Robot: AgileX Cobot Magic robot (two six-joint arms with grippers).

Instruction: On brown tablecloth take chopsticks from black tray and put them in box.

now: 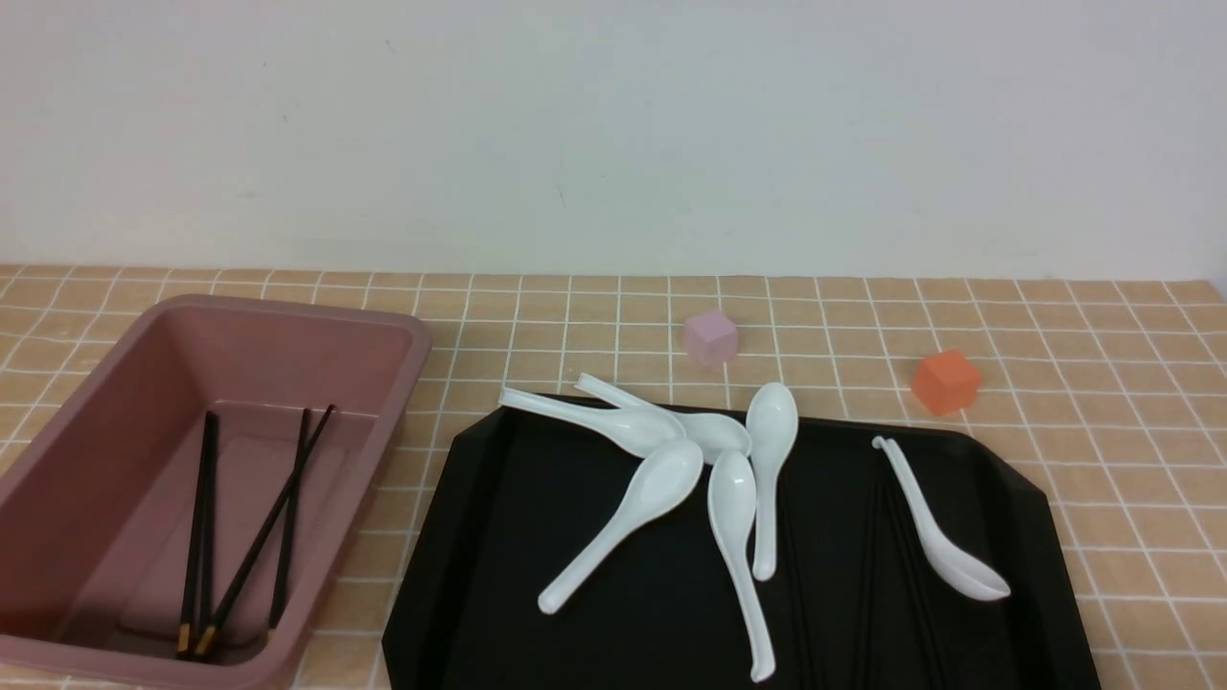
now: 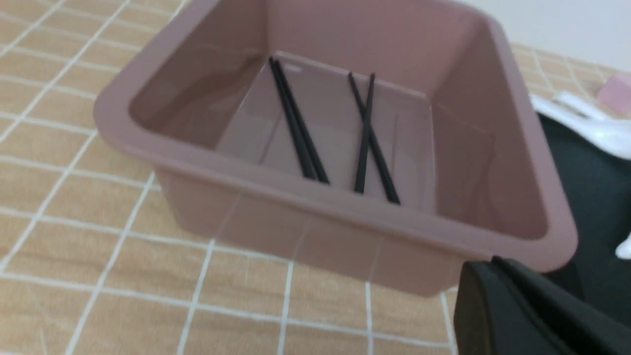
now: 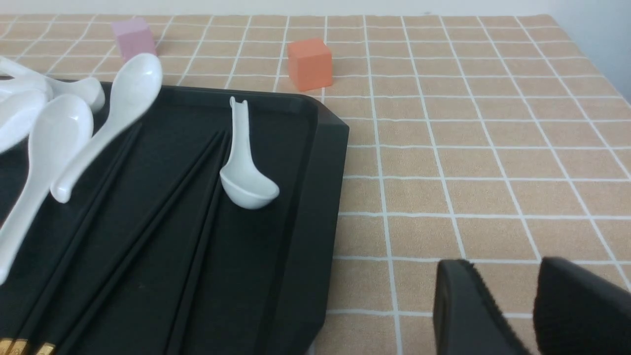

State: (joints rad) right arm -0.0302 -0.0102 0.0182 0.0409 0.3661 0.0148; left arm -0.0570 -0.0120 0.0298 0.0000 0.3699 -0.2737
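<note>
Nearest, the left gripper (image 2: 488, 264) is clenched by the pink tub (image 2: 320, 197), while the right gripper (image 3: 508, 266) has its fingers parted over the grid-printed tablecloth (image 3: 473, 217). Four black chopsticks (image 1: 869, 585) lie lengthwise, near to far, in the black tray (image 1: 594, 647); at least two point their gold-banded ends nearward. Four gold-banded chopsticks (image 1: 196, 537) lie in the tub, bands nearward, two crossing. White soup spoons (image 1: 658, 479) spread toward the tray's far edge; beyond stand the orange cube (image 1: 946, 382) and pink cube (image 1: 711, 338).
</note>
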